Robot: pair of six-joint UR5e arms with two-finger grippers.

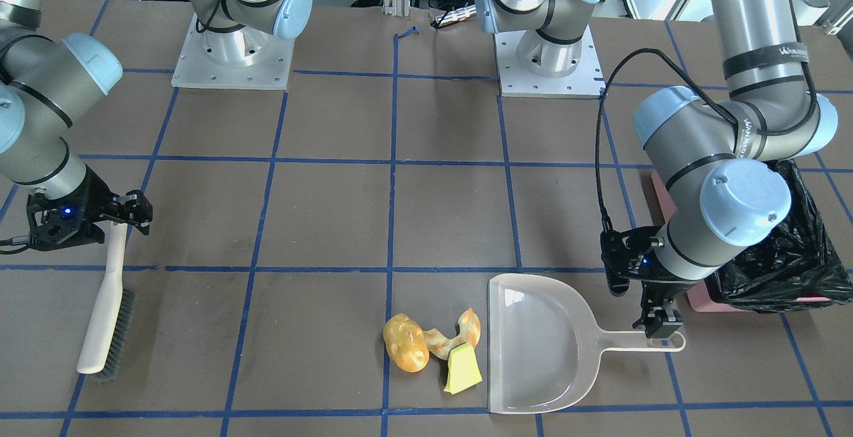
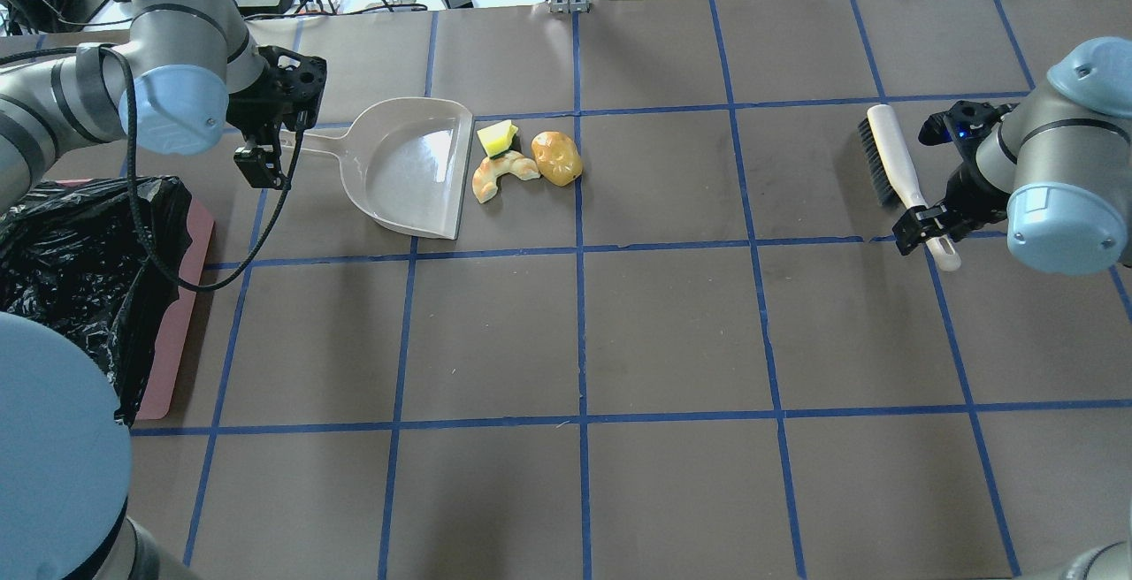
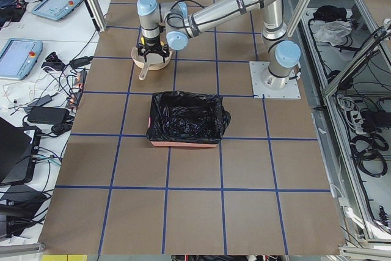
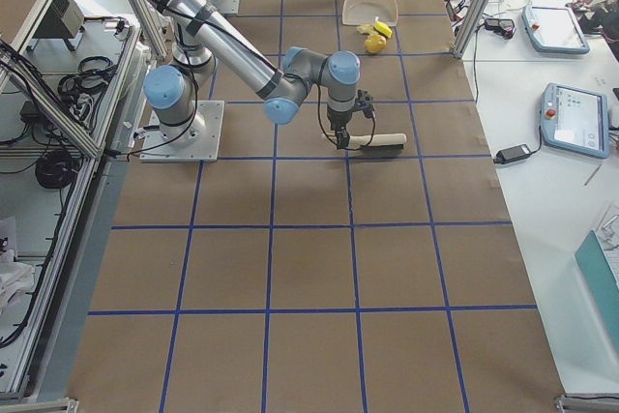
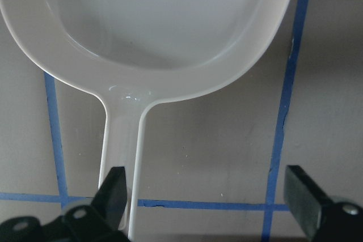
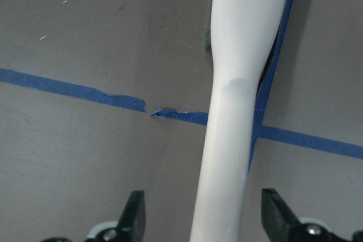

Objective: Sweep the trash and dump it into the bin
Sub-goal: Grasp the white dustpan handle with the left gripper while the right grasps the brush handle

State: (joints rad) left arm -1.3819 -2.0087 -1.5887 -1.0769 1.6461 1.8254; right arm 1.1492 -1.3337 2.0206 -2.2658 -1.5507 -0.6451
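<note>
The trash lies together on the table: a glossy potato-like lump (image 1: 405, 342), a curled pastry piece (image 1: 453, 337) and a yellow-green wedge (image 1: 463, 369), just off the open lip of the beige dustpan (image 1: 536, 344). My left gripper (image 5: 207, 196) is open over the dustpan's handle (image 5: 121, 151), which lies by one finger (image 5: 113, 191). My right gripper (image 6: 205, 213) is open, with its fingers on either side of the brush's white handle (image 6: 227, 140). The brush (image 2: 893, 164) lies on the table. The pink bin with its black bag (image 2: 71, 262) stands by my left arm.
Both arm bases (image 1: 233, 57) stand at the robot's side of the table. Blue tape lines grid the brown tabletop (image 2: 672, 332). My left arm's wrist hides part of the bin in the front-facing view.
</note>
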